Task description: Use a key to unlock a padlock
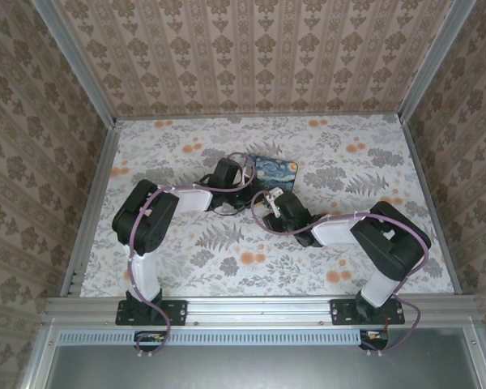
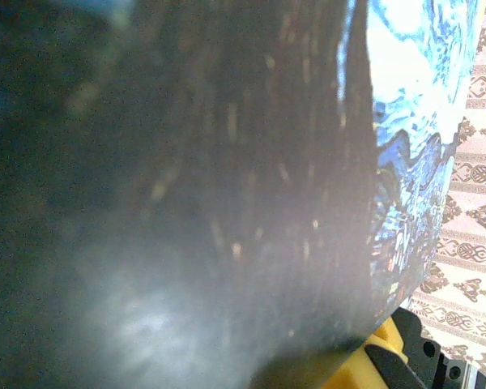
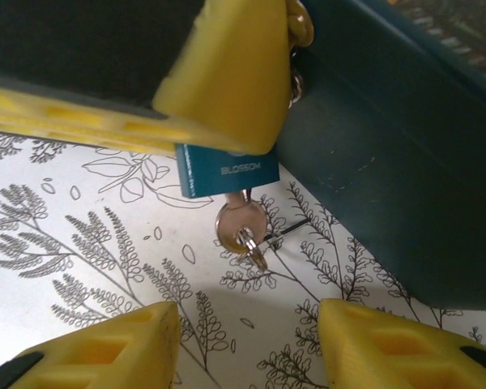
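While looking through the right wrist camera, see the blue padlock at the front of a dark teal box, low over the fern-printed table; cannot judge contact with the table. Read "BLOSSOM" on the lower face. Note the key seated in the padlock's underside, bow pointing down, small key ring threaded through the bow. Find a yellow finger of the left gripper lying across the padlock's upper part, hiding the shackle. Cannot tell the stance of the left jaws: second finger hidden, no gap or pinch to judge.

Log the right gripper facing the key from just short of it, yellow fingers spread wide on either side, gripping nothing, apart from key and padlock.

From the top camera, see both arms reaching in to mid-table, wrists close together at the near left corner of the box; note a swirling blue and yellow print on the box top. Through the left wrist camera, get a dark blurred surface very close, the same blue print along its right edge, patterned wall behind.
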{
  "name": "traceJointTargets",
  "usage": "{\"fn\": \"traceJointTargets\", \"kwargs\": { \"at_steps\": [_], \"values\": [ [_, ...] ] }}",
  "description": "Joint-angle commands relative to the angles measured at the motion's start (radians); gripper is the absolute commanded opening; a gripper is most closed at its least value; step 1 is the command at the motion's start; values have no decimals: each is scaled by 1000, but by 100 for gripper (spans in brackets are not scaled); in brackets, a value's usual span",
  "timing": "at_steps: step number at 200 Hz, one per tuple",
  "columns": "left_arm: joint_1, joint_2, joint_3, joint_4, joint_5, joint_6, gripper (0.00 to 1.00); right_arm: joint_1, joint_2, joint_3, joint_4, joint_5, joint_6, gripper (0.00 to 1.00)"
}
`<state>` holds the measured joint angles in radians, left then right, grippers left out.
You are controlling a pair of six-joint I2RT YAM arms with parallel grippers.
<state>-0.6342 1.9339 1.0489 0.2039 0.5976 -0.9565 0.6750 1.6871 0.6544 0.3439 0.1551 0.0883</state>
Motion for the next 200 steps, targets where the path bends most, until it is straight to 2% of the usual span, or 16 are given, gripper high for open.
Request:
{"fn": "traceJointTargets", "kwargs": {
  "at_steps": [1,92,125,147,167,200],
  "values": [
    [-7,7,11,-61,22,-31,0,6,28,38,34,51,-4,49],
    [-7,12,8,-51,34,-44,0,-4,104,106,77,105,31,35],
    [-9,13,-1,-55,27,-45,0,-17,86,117,84,65,56,21],
    [-9,14,-12,-51,25,-45,0,-44,56,118,80,-16,88,9],
    [-9,16,-23,-43,24,-45,0,-91,26,103,95,-149,139,0],
    [-7,17,-32,-32,27,-46,0,-173,17,80,166,-415,242,0]
  ]
}}
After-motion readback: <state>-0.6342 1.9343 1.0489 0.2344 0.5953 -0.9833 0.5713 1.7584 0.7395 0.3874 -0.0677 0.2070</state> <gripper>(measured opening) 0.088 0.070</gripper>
